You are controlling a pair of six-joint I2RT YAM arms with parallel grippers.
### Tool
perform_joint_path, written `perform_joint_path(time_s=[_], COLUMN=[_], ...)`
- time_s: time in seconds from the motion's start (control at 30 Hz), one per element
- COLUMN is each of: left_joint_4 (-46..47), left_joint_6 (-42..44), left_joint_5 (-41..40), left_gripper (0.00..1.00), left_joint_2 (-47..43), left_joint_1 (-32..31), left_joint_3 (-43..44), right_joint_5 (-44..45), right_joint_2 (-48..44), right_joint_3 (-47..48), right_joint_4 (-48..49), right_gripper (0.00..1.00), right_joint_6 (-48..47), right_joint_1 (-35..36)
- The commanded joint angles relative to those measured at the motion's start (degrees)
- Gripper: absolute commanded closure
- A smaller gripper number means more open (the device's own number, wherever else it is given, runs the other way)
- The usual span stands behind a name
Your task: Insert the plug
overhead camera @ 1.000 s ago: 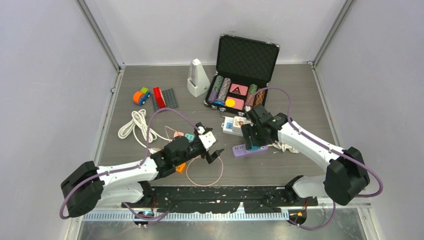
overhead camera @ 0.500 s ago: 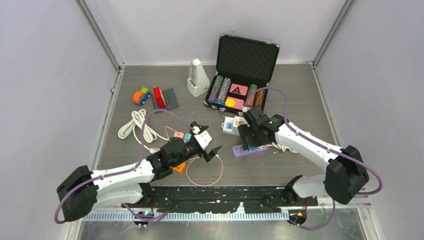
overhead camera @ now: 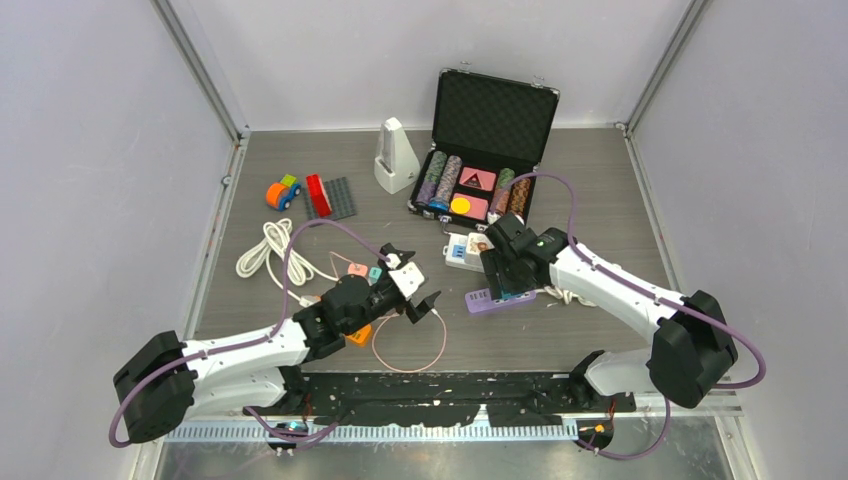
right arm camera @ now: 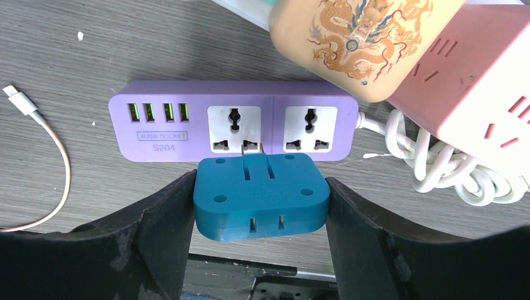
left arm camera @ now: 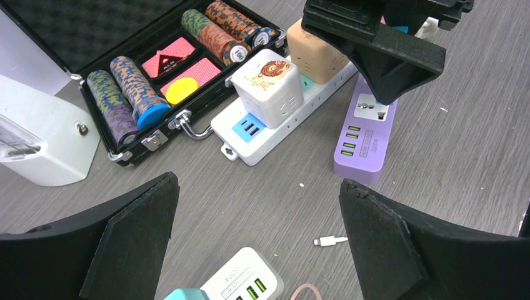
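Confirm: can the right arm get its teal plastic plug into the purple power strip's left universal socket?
Probably yes. The right tool holds the teal plug with its prongs right at the left socket of the purple strip, nothing between. The tan dragon-printed cube adapter sits off to one side, clear of that socket.

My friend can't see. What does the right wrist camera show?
The right end effector grips a teal plug adapter, prongs pointing at a purple power strip with two sockets and four USB ports. A beige dragon-printed cube and a pink cube sit beyond.
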Motion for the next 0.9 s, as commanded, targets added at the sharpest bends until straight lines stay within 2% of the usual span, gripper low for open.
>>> perform_joint_path(time_s=[0.0,0.23,0.87], left_joint_4=[1.9,1.4,1.0], left_joint_6=[0.9,1.5,1.9], left_joint_5=[-1.9,-2.5,-3.2], left_gripper=[0.00,0.00,0.00], left_joint_2=[-0.2,1.1,-0.5], left_joint_1=[0.2,0.3,0.2], left_joint_3=[0.4,1.2,1.4], right_joint_5=[1.5,-2.7,0.8], right_joint_2=[-0.5,0.5,2.1], right_joint_3=[3.0,2.5,-0.2], right_joint_4=[-1.2,0.3,1.9], right_gripper=[0.68,0.68,0.69], right_joint_6=[0.4,0.4,2.0], right_joint_1=[0.3,0.7,2.1])
